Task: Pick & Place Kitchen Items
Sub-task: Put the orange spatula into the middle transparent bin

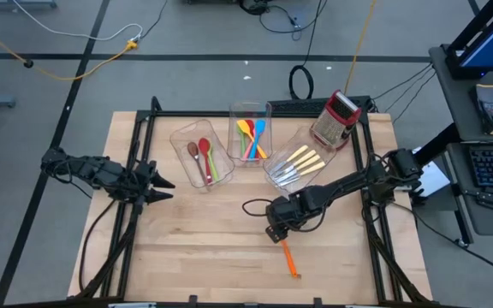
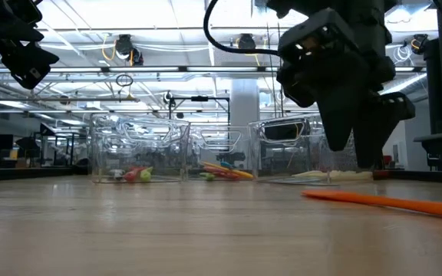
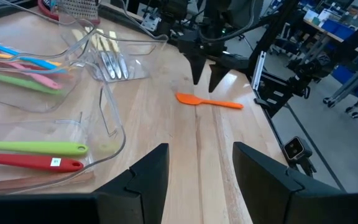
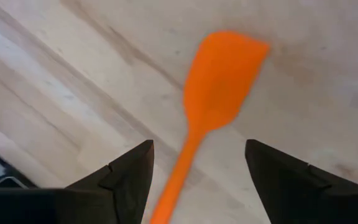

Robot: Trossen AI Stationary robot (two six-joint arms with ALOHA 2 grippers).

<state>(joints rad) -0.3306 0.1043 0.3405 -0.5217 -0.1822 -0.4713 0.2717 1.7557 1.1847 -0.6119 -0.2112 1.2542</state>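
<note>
from above, the orange spatula (image 1: 290, 259) lies flat on the wooden table (image 1: 195, 248), well apart from the three clear bins and on the near side of them. the right gripper (image 1: 275, 233) hangs just over the spatula's head end, fingers spread and empty. the left gripper (image 1: 163, 186) waits to the left of the bins, fingers partly apart, holding nothing. the left bin (image 1: 197, 156) has red, brown and green spoons, the middle bin (image 1: 250, 133) coloured spatulas, the right bin (image 1: 294, 162) cream-handled cutlery. a red grater (image 1: 335, 119) stands just behind the right bin.

at table height, the orange spatula (image 2: 386, 201) rests on the wood in front of the bins, with the right gripper (image 2: 355, 146) above it, not touching.

from the left wrist, the right gripper (image 3: 207, 70) points down just beside the spatula (image 3: 209, 101), which lies to the right of the bins.

from the right wrist, the spatula (image 4: 213, 102) lies between the wide-open fingers (image 4: 126, 177), clear of both.
</note>
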